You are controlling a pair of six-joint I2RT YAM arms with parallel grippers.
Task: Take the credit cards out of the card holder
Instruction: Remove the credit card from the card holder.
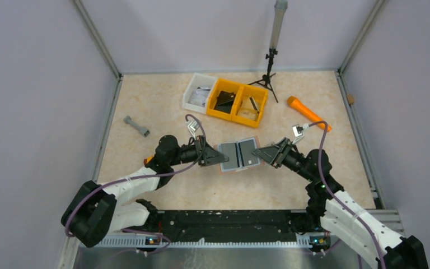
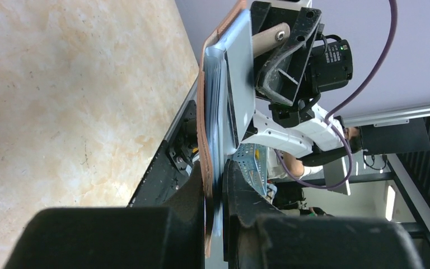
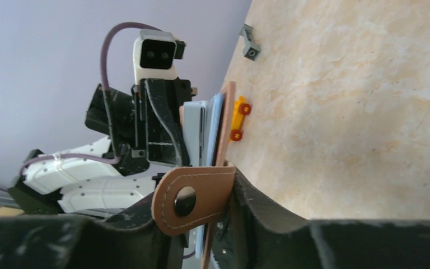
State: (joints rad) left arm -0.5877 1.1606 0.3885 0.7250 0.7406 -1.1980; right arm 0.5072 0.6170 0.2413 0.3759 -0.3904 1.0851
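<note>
From above, left gripper (image 1: 211, 156) pinching one edge and right gripper (image 1: 266, 154) still closing on the opposite edge of the reddish-brown leather card holder (image 1: 238, 154), held open mid-frame, presumably to expose the tucked-in credit cards. Left wrist: jaws clamped its edge, bottom centre. Right wrist: jaws still closing, by the snap tab (image 3: 193, 196).

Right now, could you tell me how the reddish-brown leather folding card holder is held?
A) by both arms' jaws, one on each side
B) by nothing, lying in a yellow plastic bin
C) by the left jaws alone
C: the open card holder spans the gap, with the left arm holding one side in its jaws and the right arm still closing its jaws on the other.
</note>
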